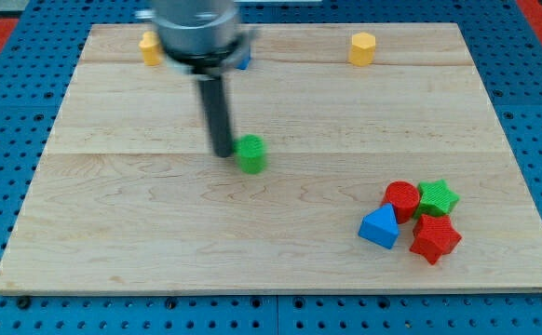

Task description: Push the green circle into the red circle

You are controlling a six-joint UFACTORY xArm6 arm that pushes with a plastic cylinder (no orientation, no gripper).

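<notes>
The green circle (250, 154) lies near the middle of the wooden board (141, 233). My tip (224, 153) is just to the green circle's left, touching or nearly touching it. The red circle (402, 199) sits at the lower right in a cluster of blocks, well apart from the green circle.
Around the red circle lie a green star (438, 197), a red star (435, 238) and a blue triangle (380, 228). A yellow block (150, 46) and a yellow hexagon (362, 47) lie along the top edge. A blue block (244, 61) peeks out behind the arm.
</notes>
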